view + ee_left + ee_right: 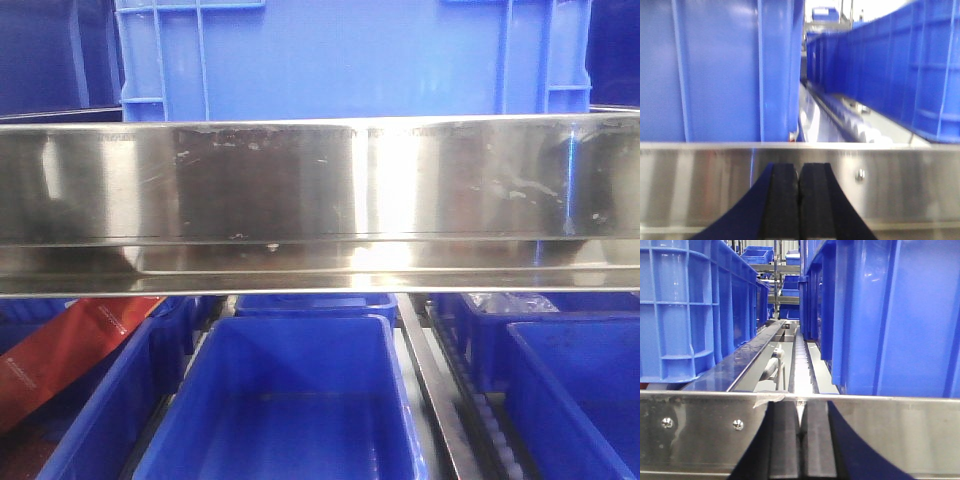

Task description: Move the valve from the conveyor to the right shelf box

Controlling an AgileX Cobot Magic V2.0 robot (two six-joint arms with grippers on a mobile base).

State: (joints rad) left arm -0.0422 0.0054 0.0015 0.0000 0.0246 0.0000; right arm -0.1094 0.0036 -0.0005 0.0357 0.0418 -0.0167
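Blue shelf boxes (895, 315) fill my wrist views; left gripper (799, 200) and right gripper (801, 440) pressed together, valve unseen.

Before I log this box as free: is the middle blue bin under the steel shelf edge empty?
Empty as far as shown: the middle blue bin shows only bare blue floor and walls.

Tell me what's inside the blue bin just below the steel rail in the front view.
The blue bin looks empty: only bare floor shows. The steel rail doesn't cover its far end.
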